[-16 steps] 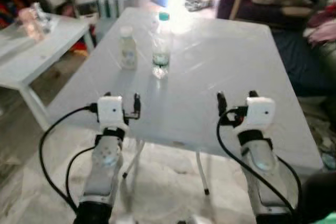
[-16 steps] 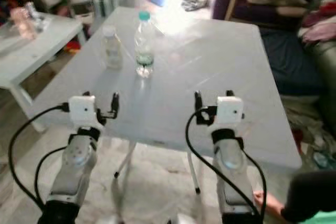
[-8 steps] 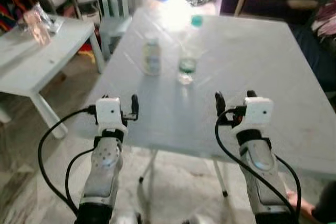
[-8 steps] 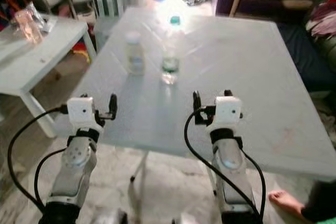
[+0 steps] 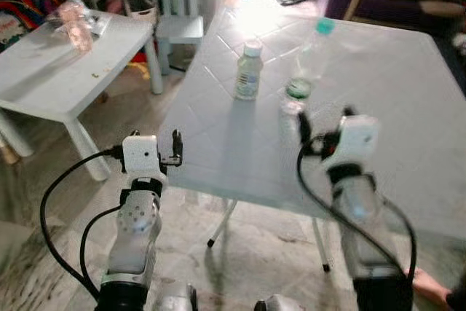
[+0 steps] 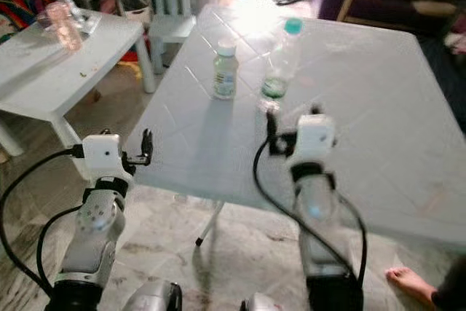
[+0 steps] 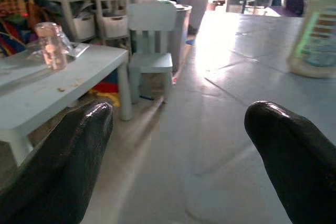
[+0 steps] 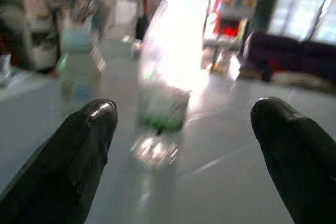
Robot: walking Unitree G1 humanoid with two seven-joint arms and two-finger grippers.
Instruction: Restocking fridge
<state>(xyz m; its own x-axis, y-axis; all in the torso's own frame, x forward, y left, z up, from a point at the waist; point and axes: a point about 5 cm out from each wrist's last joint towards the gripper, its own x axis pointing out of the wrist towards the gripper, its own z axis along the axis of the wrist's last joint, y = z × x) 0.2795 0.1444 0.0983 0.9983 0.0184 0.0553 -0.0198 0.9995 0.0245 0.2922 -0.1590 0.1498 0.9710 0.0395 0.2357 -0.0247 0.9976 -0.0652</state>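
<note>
Moved since earlier: right gripper [image 6: 293, 123] now nearer the bottle [image 6: 280, 60]; camera swung right. Your inventory, left to right: side table [image 5: 44, 71]; left gripper [image 5: 175, 151], fingers wide, off the table [image 5: 408, 100] edge; small jar [image 5: 248, 71]; bottle, likely light, slippery, crushable, so grip mid-body; right gripper wide, empty

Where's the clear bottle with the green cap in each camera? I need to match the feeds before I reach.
Left eye view: clear bottle, upper middle, on the white table.
Right eye view: upper middle, right of the small white bottle.
Left wrist view: I can't make it out here; the small white bottle sits at the edge.
Right wrist view: centre, blurred, between the right end effector's fingers.
Shared landmark: the small white bottle.
</note>
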